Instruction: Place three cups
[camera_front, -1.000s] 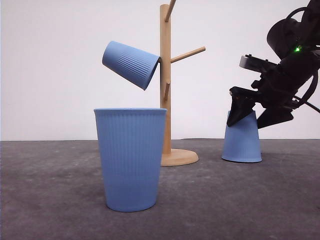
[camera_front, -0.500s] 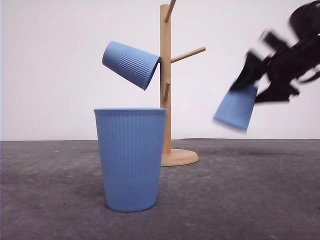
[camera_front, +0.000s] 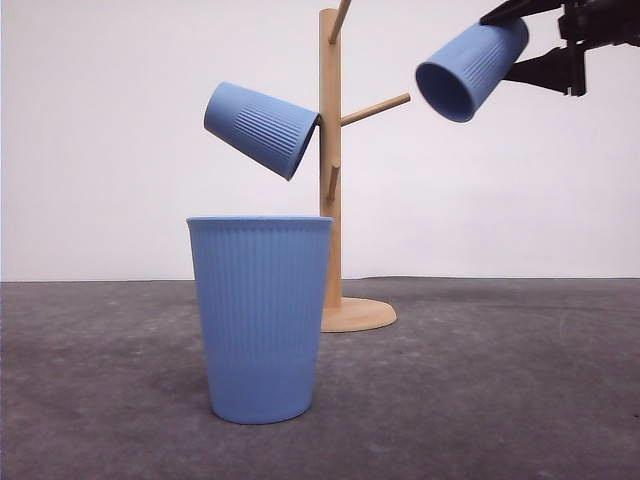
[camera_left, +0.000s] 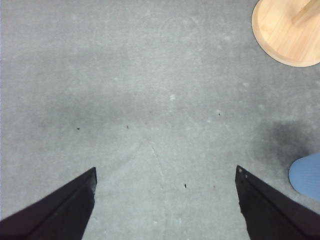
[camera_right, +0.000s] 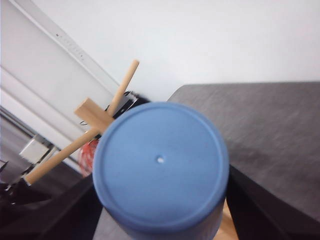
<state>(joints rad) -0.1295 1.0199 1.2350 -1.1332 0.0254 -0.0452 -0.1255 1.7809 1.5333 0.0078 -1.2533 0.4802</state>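
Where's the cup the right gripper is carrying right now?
Front view: the held cup is high at upper right in the right gripper, tilted mouth-down-left, just right of the wooden stand and its right-hand peg.

Open air surrounds the right-hand peg (camera_front: 377, 108); the upright cup (camera_front: 261, 318) blocks the near foreground.

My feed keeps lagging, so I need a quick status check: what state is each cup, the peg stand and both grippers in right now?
Held cup: in the air, tilted, mouth down-left toward the pegs, clamped by the right gripper.
Hung cup: on a peg, tilted.
Near cup: upright on the table, mouth up, untouched.
Peg stand: upright, one cup on it.
Left gripper: open, empty, above the table.
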